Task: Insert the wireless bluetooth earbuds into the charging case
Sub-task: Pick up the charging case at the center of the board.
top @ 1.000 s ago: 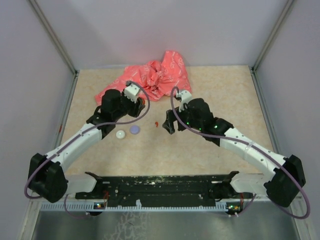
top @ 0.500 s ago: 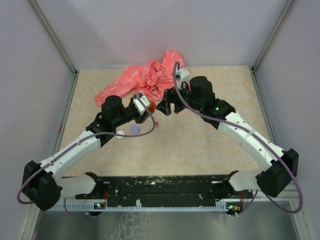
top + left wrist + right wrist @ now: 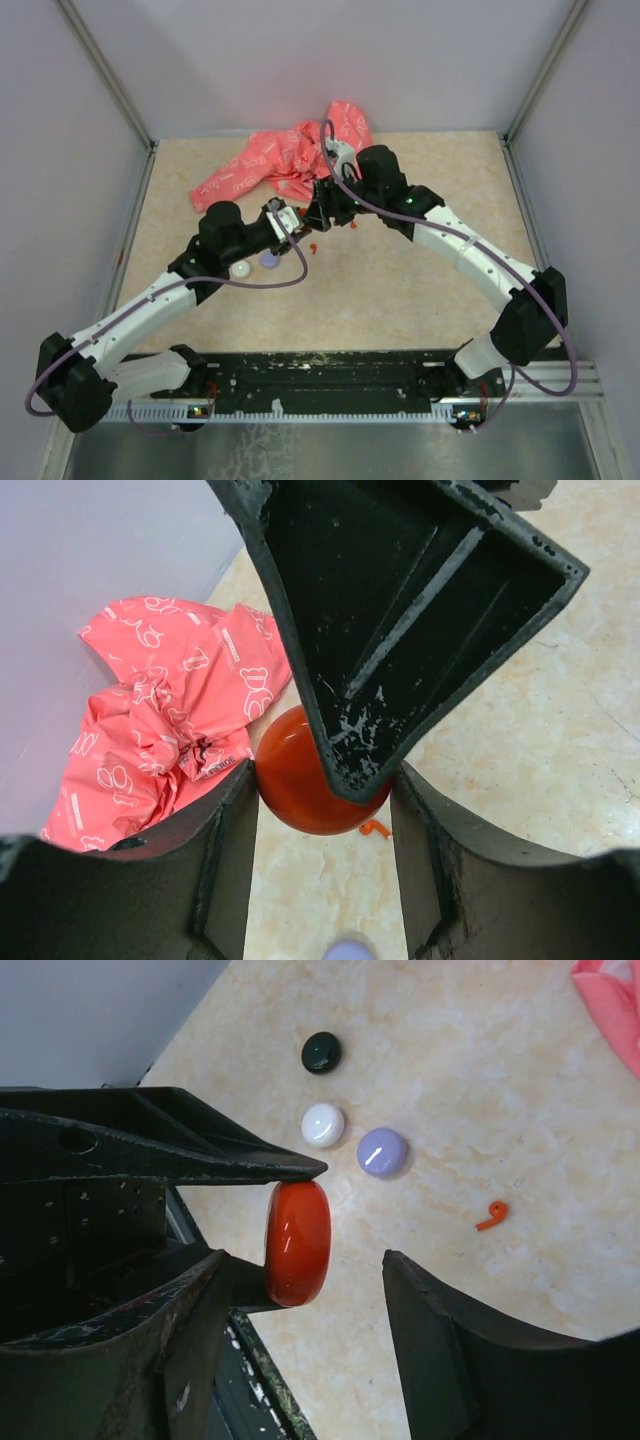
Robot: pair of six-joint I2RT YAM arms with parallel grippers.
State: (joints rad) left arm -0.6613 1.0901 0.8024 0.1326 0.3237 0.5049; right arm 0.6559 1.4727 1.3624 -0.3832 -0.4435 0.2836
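- While the left fingers pinch the charging case across its width, one tip on each side of its rim, the case hangs clear of the desk.
- Seen from the right wrist, the red-orange case is edge-on, with its long axis running top to bottom of the frame. From the left wrist its round face looks at the camera.
- Only the case's smooth shell shows; what is inside cannot be told.
- The right fingers stand apart on either side of the case. The gap on the right of the frame is wide, and the case sits close to the finger on the left. Whether that one touches it cannot be told.
- One tiny red earbud lies on the desk right of centre in the right wrist view, apart from the case, its stem pointing lower left.
- A white disc and a lavender disc lie side by side in the upper middle, with a black disc above them.
- From above, both arms meet at upper centre, just below the crumpled pink printed cloth near the far wall.
- Open desk surface lies to the right of and below the fingers.
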